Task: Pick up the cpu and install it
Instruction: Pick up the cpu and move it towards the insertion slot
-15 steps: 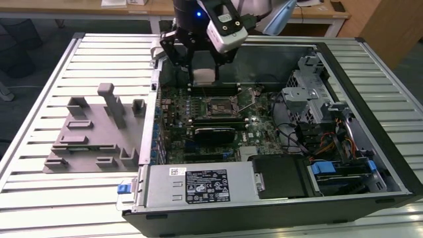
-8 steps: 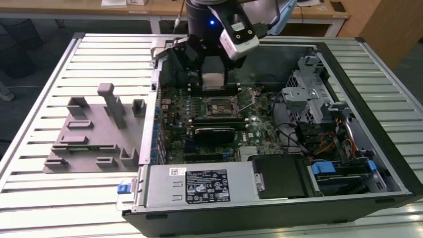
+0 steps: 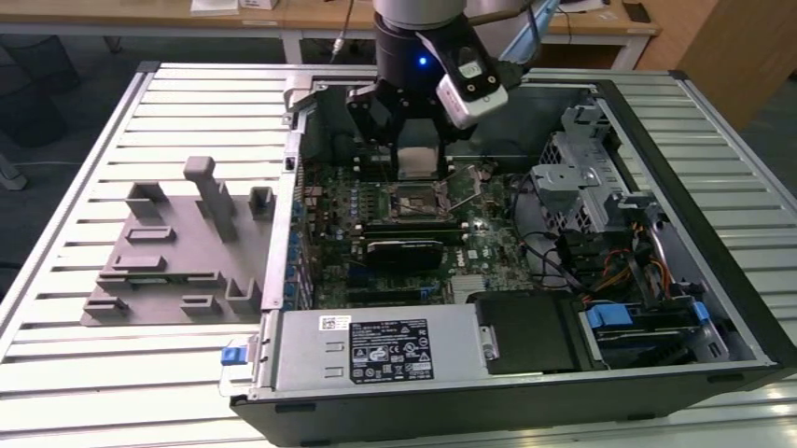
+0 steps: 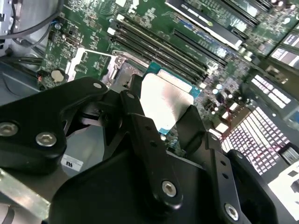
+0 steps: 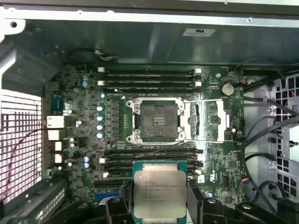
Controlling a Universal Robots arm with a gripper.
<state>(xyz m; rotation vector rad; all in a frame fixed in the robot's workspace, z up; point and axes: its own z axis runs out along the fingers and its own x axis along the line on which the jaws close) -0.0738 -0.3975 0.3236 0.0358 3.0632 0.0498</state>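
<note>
Hangs from above on the arm (image 3: 417, 37), wrist pointed straight down. Pinches with the gripper (image 3: 417, 163), two black fingers (image 4: 140, 126) pressed on opposite edges of the cpu (image 5: 160, 191). Holds it flat in both wrist views, silver top facing up toward the wrist.

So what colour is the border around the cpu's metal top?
Green; the cpu shows it best in the first wrist view.

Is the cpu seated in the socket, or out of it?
Out. The cpu sits clamped in the gripper above the board; the socket is bare, its frame swung open.
</note>
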